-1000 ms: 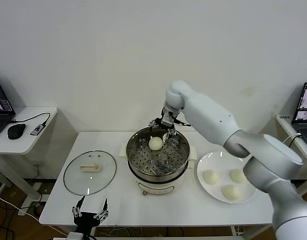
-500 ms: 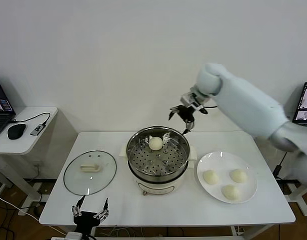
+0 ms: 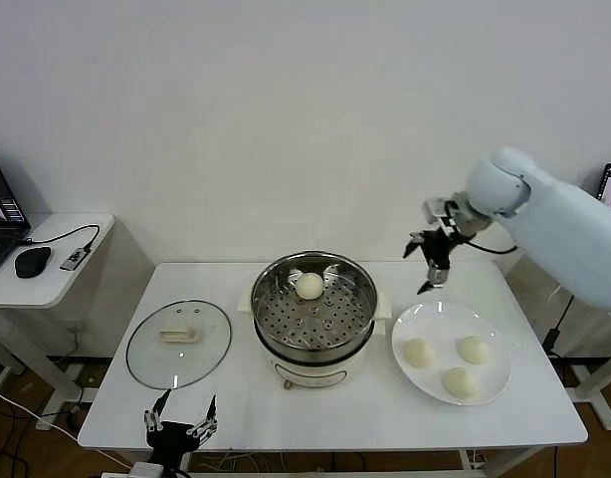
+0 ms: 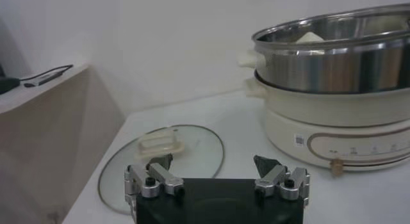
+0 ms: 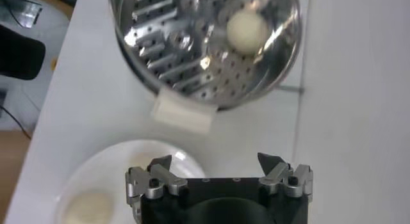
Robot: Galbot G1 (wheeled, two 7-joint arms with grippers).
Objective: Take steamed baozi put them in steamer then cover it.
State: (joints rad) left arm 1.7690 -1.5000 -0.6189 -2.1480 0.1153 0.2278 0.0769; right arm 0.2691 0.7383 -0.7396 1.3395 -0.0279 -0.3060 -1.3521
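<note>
Steel steamer (image 3: 313, 309) keeps one baozi (image 3: 308, 286), right tool (image 3: 432, 261) released, swung over plate (image 3: 426, 321).

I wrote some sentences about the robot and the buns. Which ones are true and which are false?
1. One baozi sits inside the steamer. True.
2. The plate holds four baozi. False: it holds three.
3. The glass lid covers the steamer. False: it lies on the table, to the robot's left of the steamer.
4. The right gripper is open and empty, above the plate's far edge. True.
5. The left gripper grips the lid. False: it waits open near the table's front edge.
</note>
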